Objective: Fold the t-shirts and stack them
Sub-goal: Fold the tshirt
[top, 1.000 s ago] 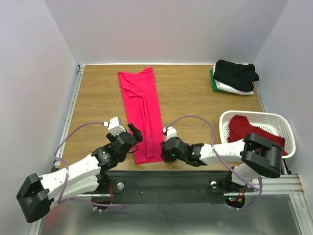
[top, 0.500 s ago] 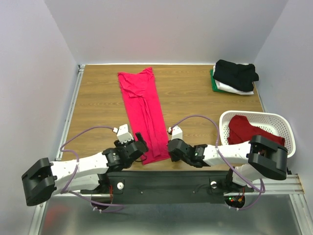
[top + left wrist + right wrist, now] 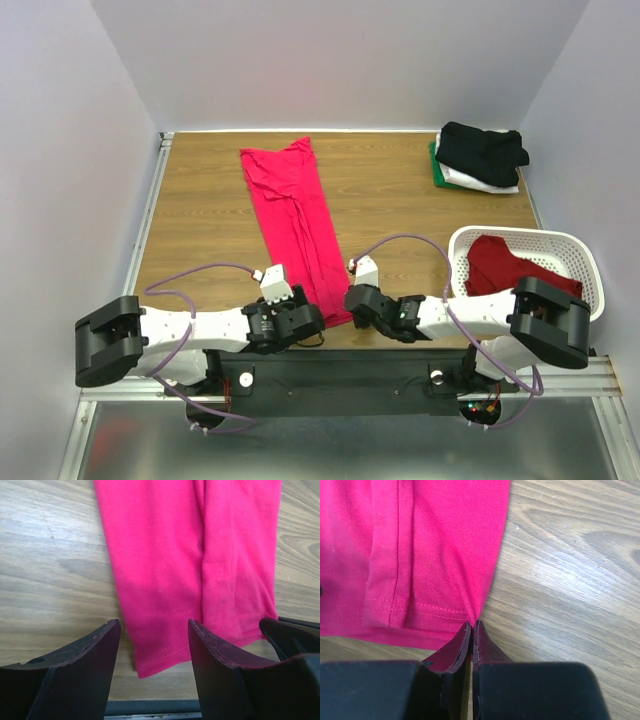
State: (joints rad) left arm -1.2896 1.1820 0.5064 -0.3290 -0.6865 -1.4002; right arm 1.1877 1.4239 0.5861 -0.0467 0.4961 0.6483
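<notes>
Top external: pink shirt (image 3: 290, 210) flat, lengthwise on counter (image 3: 200, 220). Right hand (image 3: 471, 626) pinched on near right hem corner; left hand (image 3: 154, 630) parted, straddling near left corner.

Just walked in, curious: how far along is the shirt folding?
Done: a folded stack at the far right corner. In hand: the pink shirt, a long strip; the right gripper pinches its near corner, the left gripper is open over the other. Left: the red shirt in the basket.
</notes>
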